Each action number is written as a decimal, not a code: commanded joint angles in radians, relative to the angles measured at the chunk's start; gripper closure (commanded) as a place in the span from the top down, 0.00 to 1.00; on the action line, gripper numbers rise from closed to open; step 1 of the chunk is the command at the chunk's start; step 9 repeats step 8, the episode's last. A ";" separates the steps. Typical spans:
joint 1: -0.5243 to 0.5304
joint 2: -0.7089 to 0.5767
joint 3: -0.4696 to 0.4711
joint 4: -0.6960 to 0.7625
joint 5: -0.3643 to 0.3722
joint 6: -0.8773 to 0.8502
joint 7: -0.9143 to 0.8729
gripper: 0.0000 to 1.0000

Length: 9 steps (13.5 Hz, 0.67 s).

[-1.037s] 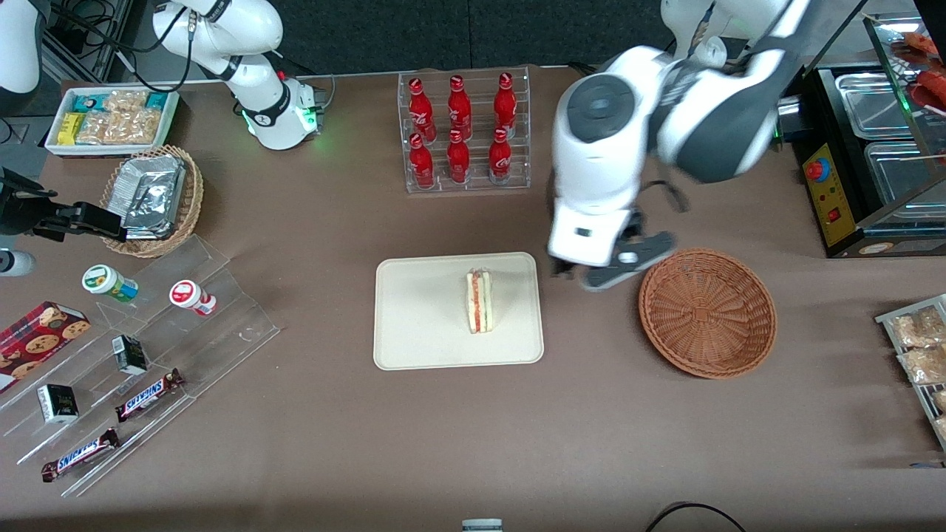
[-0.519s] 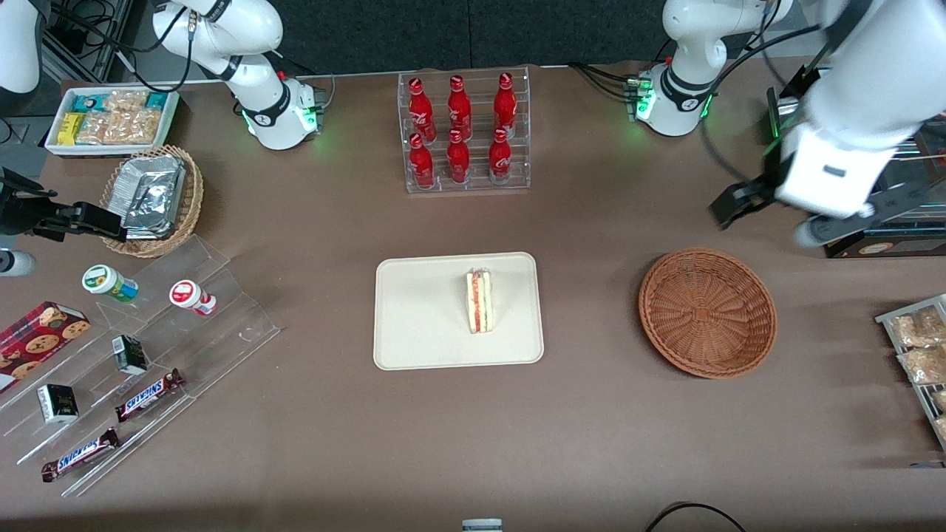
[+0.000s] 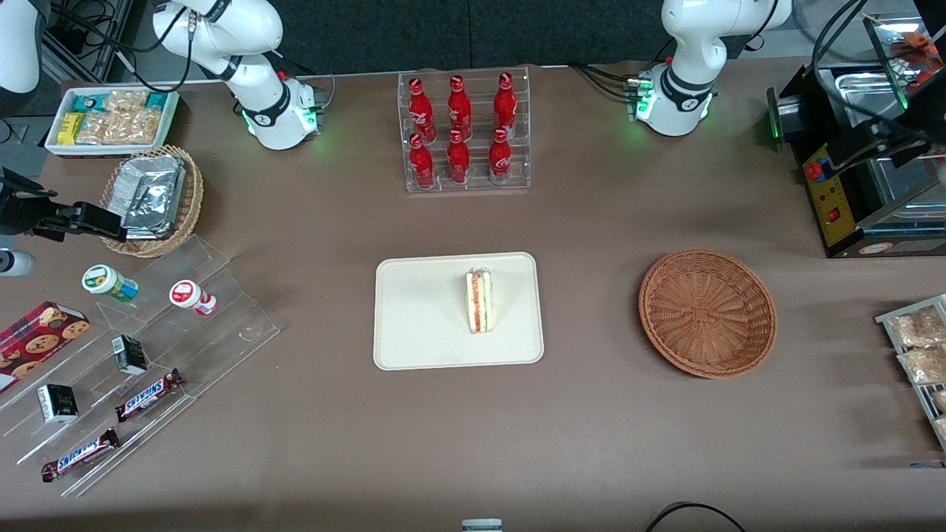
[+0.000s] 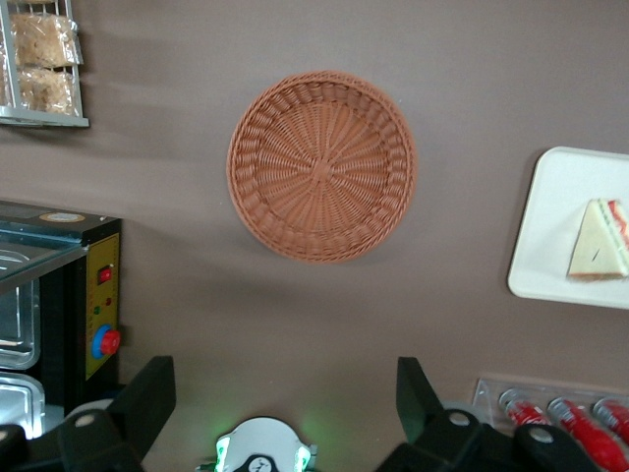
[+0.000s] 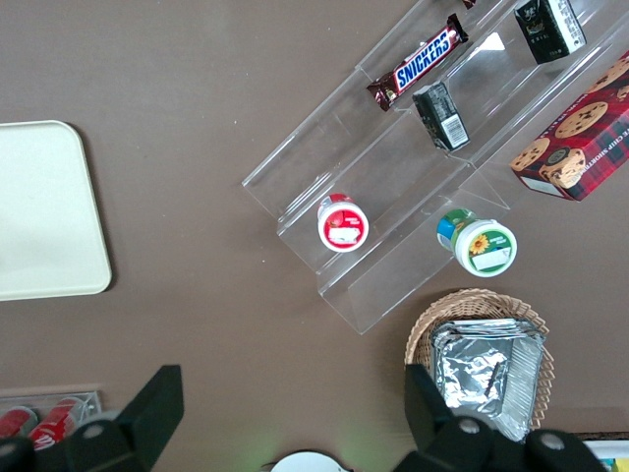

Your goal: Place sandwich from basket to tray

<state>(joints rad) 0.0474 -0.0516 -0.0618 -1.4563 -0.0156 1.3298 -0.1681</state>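
Observation:
The sandwich point(image 3: 479, 301) stands on its crust on the cream-white tray point(image 3: 421, 310), red and green filling stripe up. The reddish-brown basket point(image 3: 707, 312) beside the tray is empty. The left arm's gripper point(image 3: 887, 140) is open and empty, raised over the black appliance at the working arm's end of the table, farther from the front camera than the basket. The left wrist view shows its fingers point(image 4: 147, 393) wide apart around the gripper's middle point(image 4: 283, 379), high above the table, with the basket point(image 4: 322, 165), tray point(image 4: 560, 226) and sandwich point(image 4: 600, 241) below.
A clear rack of red bottles point(image 3: 464, 131) stands farther back than the tray. A black appliance point(image 3: 835, 192) and a rack of snack packets point(image 3: 916, 347) sit at the working arm's end. A tan foil-packet basket point(image 3: 151, 199) and acrylic steps point(image 3: 148, 355) lie toward the parked arm's end.
The left arm has swung up and away from between tray and basket to the working arm's end of the table. The sandwich has stayed on the tray.

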 commanded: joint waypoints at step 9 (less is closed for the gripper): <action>-0.029 -0.015 0.005 -0.040 -0.007 0.022 0.056 0.99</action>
